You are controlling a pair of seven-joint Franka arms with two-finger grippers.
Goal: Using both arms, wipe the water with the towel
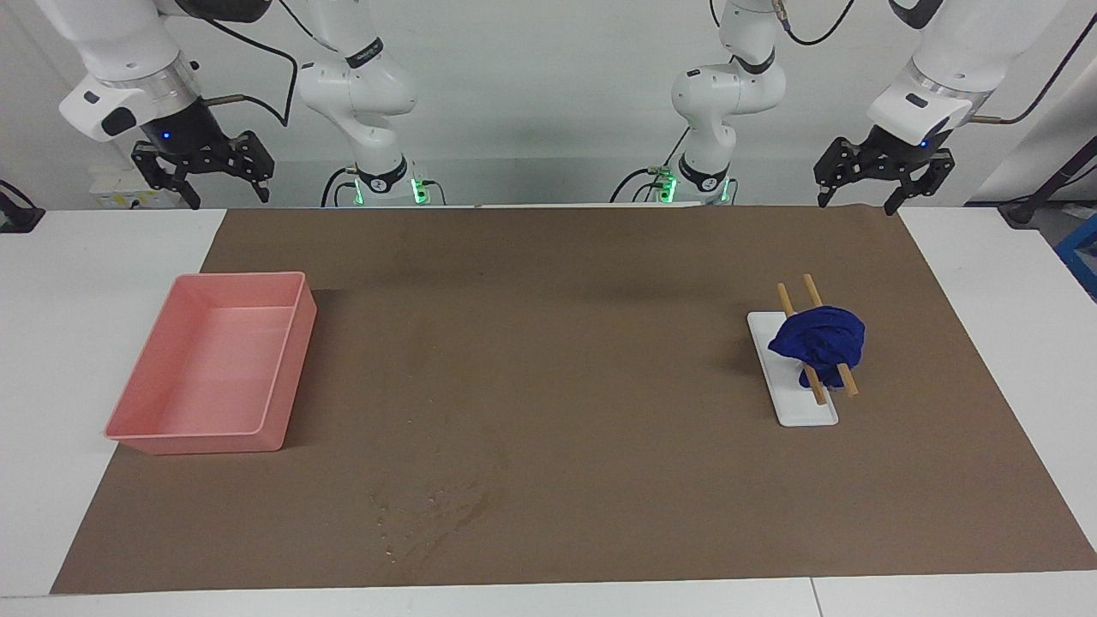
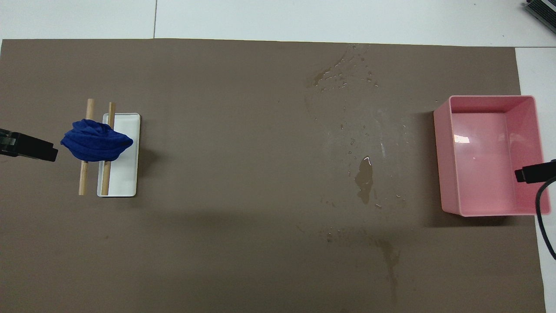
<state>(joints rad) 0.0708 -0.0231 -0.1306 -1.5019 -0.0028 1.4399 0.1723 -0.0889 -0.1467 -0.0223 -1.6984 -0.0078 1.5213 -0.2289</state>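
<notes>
My left gripper (image 1: 884, 178) hangs raised over the table's edge at my left arm's end, fingers spread and holding nothing. My right gripper (image 1: 204, 168) hangs the same way over my right arm's end, fingers spread and empty as well.

The towel (image 1: 818, 338) is a bunched blue lump resting on two wooden sticks (image 1: 826, 347), one lengthwise on the edge of a small white tray (image 1: 799, 403) and the other beside it, toward my left arm's end of the table (image 1: 51, 283). The white tray holds nothing else that I can see.

Toward my right arm's end sits a pink bin (image 1: 212, 374), upright on the brown mat (image 1: 548, 326), with nothing in it that I can make out.

Between the two containers, water (image 2: 364, 174) lies on the mat as a small puddle with scattered drops and damp streaks around it, closer to the pink bin than to the towel.
</notes>
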